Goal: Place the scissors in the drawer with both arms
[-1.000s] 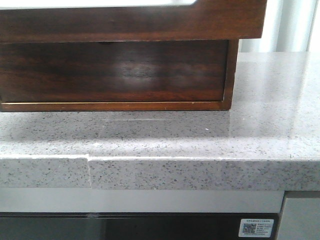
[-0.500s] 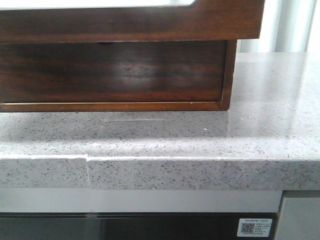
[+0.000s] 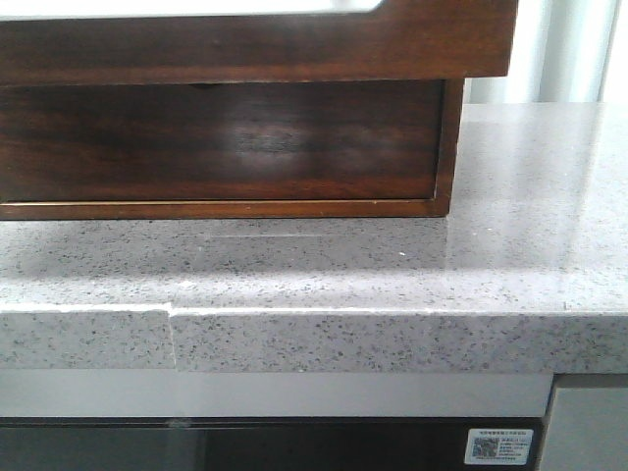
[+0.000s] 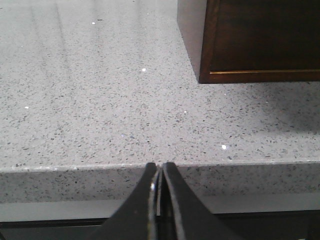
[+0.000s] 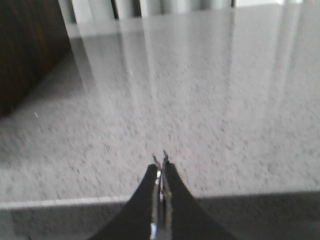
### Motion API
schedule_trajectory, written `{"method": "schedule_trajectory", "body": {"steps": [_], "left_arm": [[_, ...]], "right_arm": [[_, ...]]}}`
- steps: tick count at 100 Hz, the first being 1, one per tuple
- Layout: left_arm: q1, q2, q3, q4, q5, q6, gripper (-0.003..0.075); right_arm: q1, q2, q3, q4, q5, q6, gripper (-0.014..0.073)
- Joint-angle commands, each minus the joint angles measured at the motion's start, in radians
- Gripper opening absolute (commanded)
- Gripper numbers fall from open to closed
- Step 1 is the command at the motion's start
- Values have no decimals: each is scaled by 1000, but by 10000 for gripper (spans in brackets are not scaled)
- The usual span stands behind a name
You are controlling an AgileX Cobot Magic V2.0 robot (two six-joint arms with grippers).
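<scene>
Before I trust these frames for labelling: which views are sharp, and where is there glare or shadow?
Front view: sharp; a soft glare patch on the lower wooden front, shadow on the counter beneath the cabinet. Left wrist view: sharp, counter speckle crisp past the shut left gripper. Right wrist view: blurred, with pale streaks of reflected light across the counter beyond the shut right gripper.

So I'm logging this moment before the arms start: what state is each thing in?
drawer: pulled out, overhanging the cabinet front below
lower drawer front: shut, flush in its frame
left gripper: jaws shut, empty
right gripper: jaws shut, empty
scissors: not in view
</scene>
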Motion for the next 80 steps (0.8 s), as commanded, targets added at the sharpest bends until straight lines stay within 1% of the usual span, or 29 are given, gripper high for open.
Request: {"method": "schedule_trajectory", "body": {"steps": [1,8,14,80], "left_arm": [[-9,-33,25,-2,-44,-8,-18],[-9,-33,25,-2,-44,-8,-18],[-9,-33,25,-2,-44,-8,-18],[-9,-33,25,-2,-44,-8,-18]], "right_arm": [[-7,-18,8,18,-10,-64,-61],[-7,-18,8,33,38,-99,-62],[-7,-18,8,42,39,-125,-62],[-7,-18,8,45,39,-125,-62]]}}
